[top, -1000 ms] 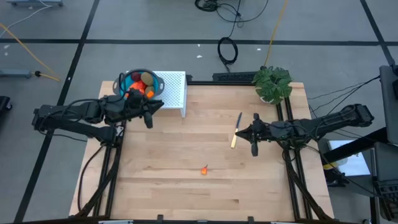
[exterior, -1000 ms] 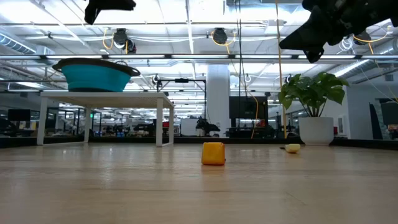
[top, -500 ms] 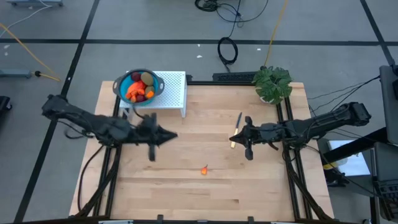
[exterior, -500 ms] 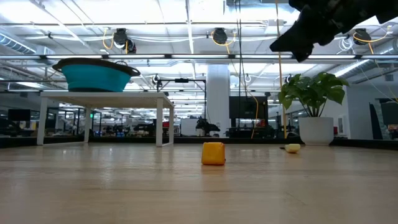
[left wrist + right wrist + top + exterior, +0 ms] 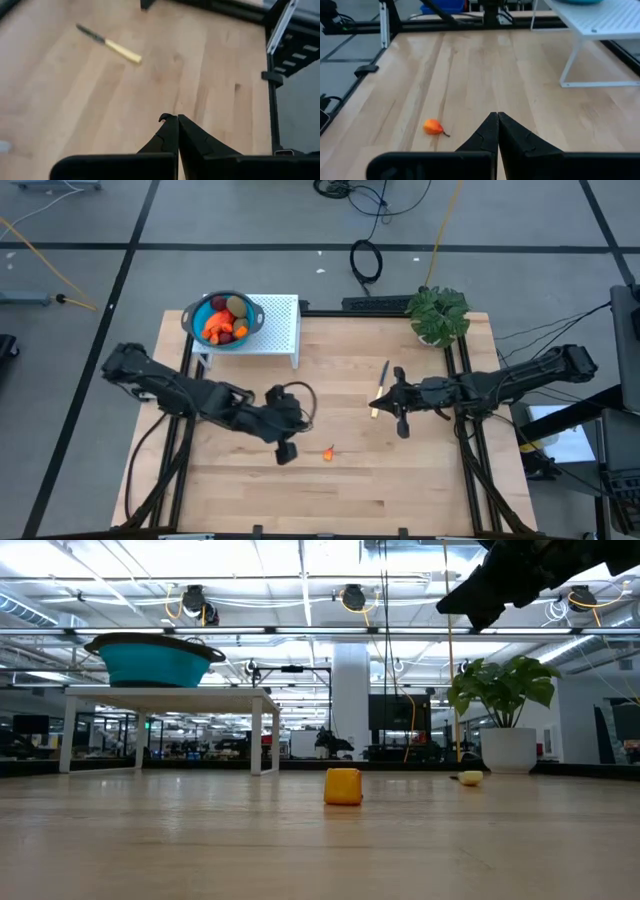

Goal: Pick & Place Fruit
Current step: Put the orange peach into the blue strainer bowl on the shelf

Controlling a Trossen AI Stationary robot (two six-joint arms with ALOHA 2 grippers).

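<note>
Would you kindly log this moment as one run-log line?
left gripper: shut, high above table, not yet at orange fruit piece | right gripper: shut, near knife | bowl: holds fruit, on white stand

- I count one small orange fruit piece [image 5: 328,452] loose on my table.
- One teal bowl [image 5: 190,315] of fruit; pieces inside overlap, no sure count.
- One white stand [image 5: 280,330].
- One knife [image 5: 381,388].
- One potted plant [image 5: 438,313].
- My two grippers: left [image 5: 285,453], right [image 5: 402,426].

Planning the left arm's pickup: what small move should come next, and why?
Probably open the left gripper and ease it toward the small orange fruit piece on the wooden table: its fingers are shut, it is still well above the table, and the blue bowl already holds the other fruit.
</note>
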